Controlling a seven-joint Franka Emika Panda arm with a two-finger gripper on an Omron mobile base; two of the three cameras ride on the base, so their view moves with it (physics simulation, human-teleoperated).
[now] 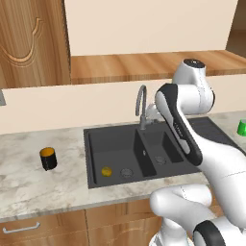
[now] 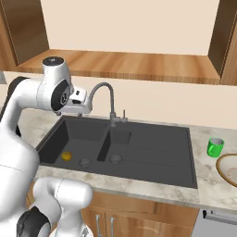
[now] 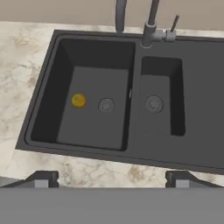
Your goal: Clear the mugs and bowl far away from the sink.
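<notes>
The black mug (image 1: 48,158) with its orange inside stands on the counter left of the sink (image 1: 114,139). At the right end of the counter stands the green mug (image 1: 241,127) (image 2: 215,147), and the tan-rimmed bowl (image 2: 229,169) lies just in front of it, cut by the picture's edge. My gripper (image 3: 111,180) hangs open high above the sink (image 3: 197,105), over its front rim. Its fingertips (image 3: 42,179) stand wide apart with nothing between them, far from both mugs and the bowl.
A small yellow round thing (image 3: 78,100) (image 1: 106,171) lies in the left basin beside the drain. The curved grey tap (image 2: 107,99) (image 1: 141,108) rises behind the basins. A wooden shelf (image 2: 129,65) runs above the back wall, with cabinet fronts (image 1: 33,228) below the counter.
</notes>
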